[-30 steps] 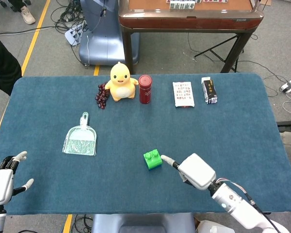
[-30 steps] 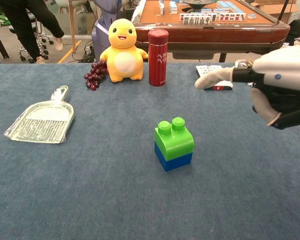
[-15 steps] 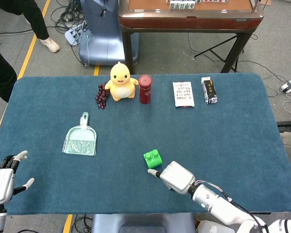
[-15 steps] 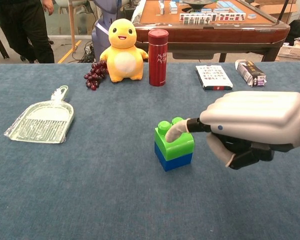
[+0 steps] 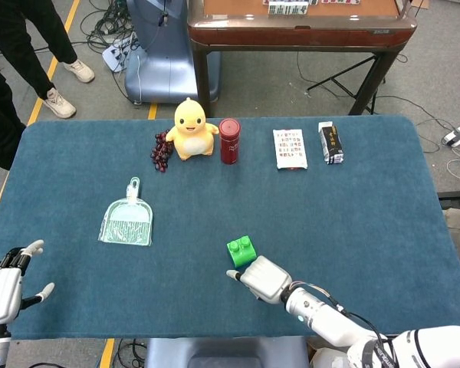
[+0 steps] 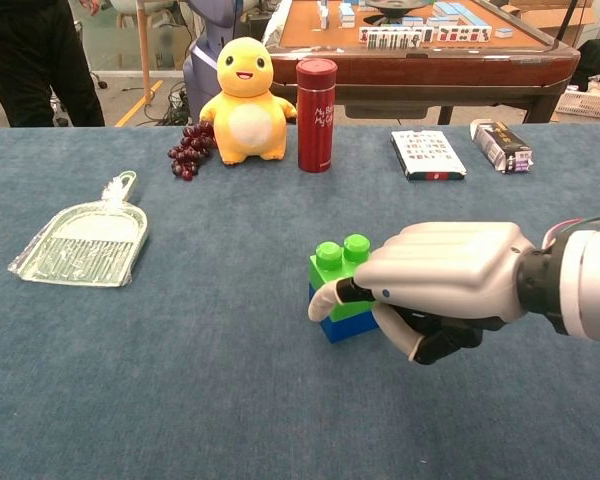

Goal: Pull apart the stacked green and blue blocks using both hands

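The green block [image 5: 241, 250] [image 6: 348, 278] sits stacked on the blue block [image 6: 331, 328] near the table's front middle. My right hand [image 5: 262, 277] [image 6: 445, 280] hovers low just in front of the stack, on its near right side. One finger reaches across the stack's front face in the chest view; the head view shows a small gap between hand and blocks. It holds nothing. My left hand [image 5: 1, 290] is far off at the front left table edge, fingers spread, holding nothing. The hand hides the right part of the blue block.
A clear plastic dustpan [image 5: 127, 222] [image 6: 82, 243] lies at left. At the back stand a yellow duck toy [image 5: 193, 129], dark grapes [image 5: 161, 151], a red bottle [image 5: 229, 140], a white card box [image 5: 290, 148] and a dark box [image 5: 331, 142].
My right hand has swept from the stack's right side down and leftward to its near side, its finger now crossing the front face. The left hand has not moved.
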`<state>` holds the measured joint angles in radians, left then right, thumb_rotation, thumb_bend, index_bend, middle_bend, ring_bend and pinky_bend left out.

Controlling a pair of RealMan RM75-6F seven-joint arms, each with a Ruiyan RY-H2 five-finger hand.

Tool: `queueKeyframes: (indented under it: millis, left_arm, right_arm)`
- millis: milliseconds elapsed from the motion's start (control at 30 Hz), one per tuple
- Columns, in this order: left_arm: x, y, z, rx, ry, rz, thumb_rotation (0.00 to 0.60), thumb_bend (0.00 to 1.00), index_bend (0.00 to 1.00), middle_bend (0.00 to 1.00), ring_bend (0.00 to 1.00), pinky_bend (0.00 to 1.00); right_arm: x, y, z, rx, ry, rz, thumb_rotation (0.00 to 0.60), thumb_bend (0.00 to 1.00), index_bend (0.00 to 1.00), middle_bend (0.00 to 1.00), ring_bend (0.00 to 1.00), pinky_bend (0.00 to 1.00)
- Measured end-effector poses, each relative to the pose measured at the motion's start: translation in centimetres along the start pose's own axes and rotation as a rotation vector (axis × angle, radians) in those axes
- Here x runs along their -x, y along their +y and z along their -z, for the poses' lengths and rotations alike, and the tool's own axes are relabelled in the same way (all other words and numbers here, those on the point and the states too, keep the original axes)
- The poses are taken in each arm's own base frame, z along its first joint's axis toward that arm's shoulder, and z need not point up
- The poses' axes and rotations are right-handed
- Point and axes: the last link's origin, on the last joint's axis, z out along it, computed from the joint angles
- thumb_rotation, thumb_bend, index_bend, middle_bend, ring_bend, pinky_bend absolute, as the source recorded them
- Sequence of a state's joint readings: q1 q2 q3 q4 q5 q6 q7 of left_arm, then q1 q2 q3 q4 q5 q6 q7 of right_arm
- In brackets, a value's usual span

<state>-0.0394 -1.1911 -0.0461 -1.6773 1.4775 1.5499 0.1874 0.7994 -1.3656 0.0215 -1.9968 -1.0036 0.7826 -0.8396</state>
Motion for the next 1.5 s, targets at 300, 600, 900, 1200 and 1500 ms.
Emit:
queueKeyframes:
  millis: [300, 600, 900, 1200, 1500]
  left_arm:
    - [0.2, 0.0, 0.1, -0.001, -0.004, 0.002, 0.6, 0.18, 0.23, 0.31, 0.21, 0.43]
    - [0.2, 0.0, 0.2, 0.0, -0.005, 0.005, 0.6, 0.18, 0.23, 0.31, 0.21, 0.43]
    - [0.1, 0.0, 0.1, -0.002, -0.001, 0.007, 0.6, 0.18, 0.23, 0.31, 0.21, 0.44]
    - [0.0, 0.2, 0.0, 0.001, 0.003, 0.006, 0.6, 0.18, 0.23, 0.31, 0.21, 0.44]
    - [-0.1, 0.3, 0.0, 0.004, 0.004, 0.004, 0.6, 0.18, 0.23, 0.31, 0.21, 0.45]
  right_arm:
    - [0.0, 0.3, -1.4, 0.029, 0.0, -0.016, 0.6, 1.0, 0.16, 1.0, 0.9, 0.93]
    - [0.4, 0.9, -1.3, 0.055, -0.019, -0.008, 0.6, 1.0, 0.16, 1.0, 0.9, 0.93]
    - [1.0, 2.1, -0.5, 0.099, -0.051, 0.003, 0.6, 1.0, 0.16, 1.0, 0.9, 0.93]
    - [1.2, 3.7, 0.8, 0.157, -0.064, 0.008, 0.6, 1.0, 0.16, 1.0, 0.9, 0.93]
    - [1.6, 5.5, 1.7, 0.224, -0.071, -0.007, 0.6, 1.0, 0.16, 1.0, 0.9, 0.93]
